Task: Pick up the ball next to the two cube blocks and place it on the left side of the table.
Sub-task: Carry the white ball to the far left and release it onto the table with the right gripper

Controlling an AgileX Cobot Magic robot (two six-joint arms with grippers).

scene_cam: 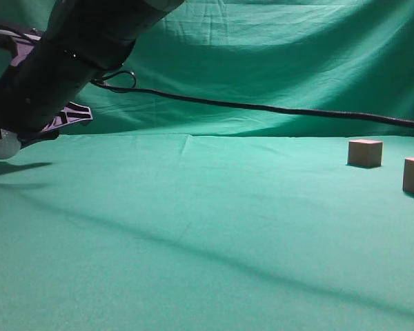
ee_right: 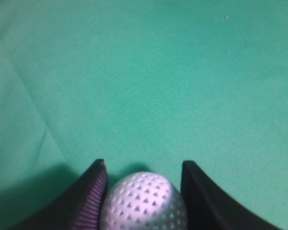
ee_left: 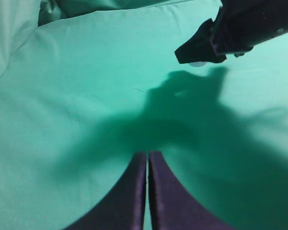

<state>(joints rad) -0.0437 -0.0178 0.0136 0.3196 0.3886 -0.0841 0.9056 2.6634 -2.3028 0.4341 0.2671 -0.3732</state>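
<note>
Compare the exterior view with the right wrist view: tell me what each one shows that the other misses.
Only the exterior view shows the two cube blocks at far right, a black cable and the arm reaching across to the left edge. Only the right wrist view shows the ball's dimples and both fingers against its sides. Both show the ball in the right pincer over the table.

Light: we find it even and moderately bright, from above.
Shadows: soft dark bands cross the green cloth-covered table [scene_cam: 193, 227].
Focus: we note mild blur and grain throughout.
</note>
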